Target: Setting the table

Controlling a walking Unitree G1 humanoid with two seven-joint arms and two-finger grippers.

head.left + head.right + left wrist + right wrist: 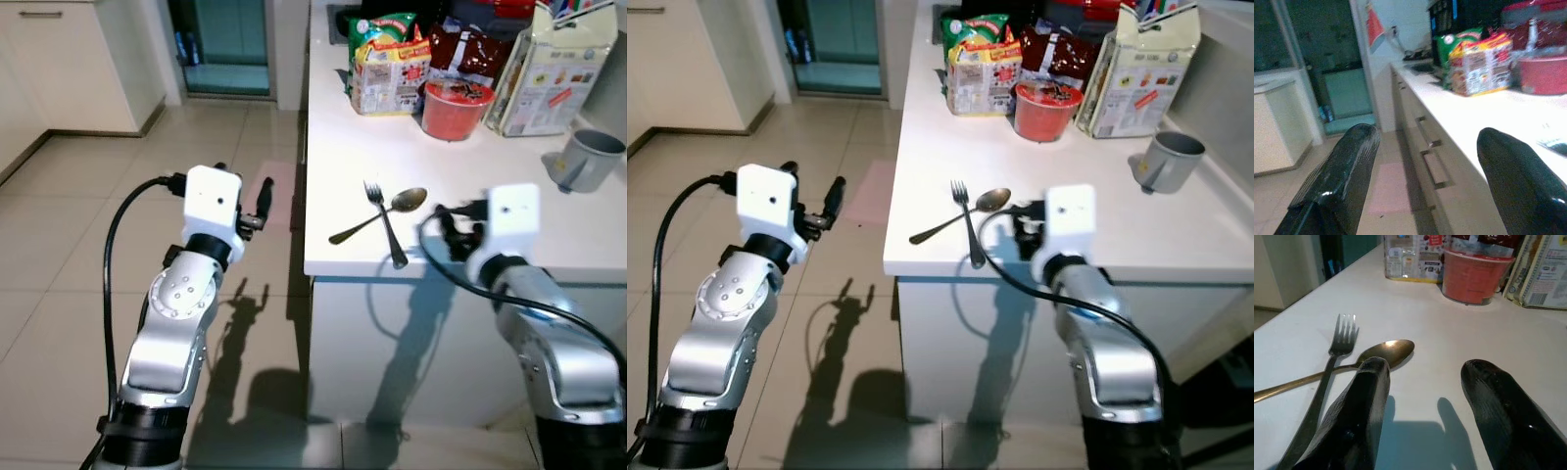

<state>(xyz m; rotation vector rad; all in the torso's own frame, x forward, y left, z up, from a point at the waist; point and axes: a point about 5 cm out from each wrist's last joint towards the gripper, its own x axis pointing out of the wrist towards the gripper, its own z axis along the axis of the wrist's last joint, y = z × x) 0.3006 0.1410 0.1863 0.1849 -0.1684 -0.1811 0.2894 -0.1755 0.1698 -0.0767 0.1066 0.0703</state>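
On the white counter (470, 211), near its front edge, a fork (384, 221) and a spoon (380, 213) are lying crossed, the fork's handle passing over the spoon's handle. The fork's tines are pointing toward the back of the counter and the spoon's bowl is resting just to the right of them. The right gripper (1422, 404) is hovering low over the counter just to the right of the cutlery, its two black fingers (1359, 401) spread apart with nothing between them; the spoon's bowl is lying just ahead of one fingertip. The left gripper (263, 201) is hanging out over the tiled floor (88, 225), to the left of the counter and well apart from the cutlery, its fingers likewise parted and holding nothing. Toward the back of the counter a red cup-noodle tub (456, 108) is standing between a pack of instant noodles (390, 69) and a tall printed carton (554, 69). A grey mug (588, 159) is sitting near the counter's right side.
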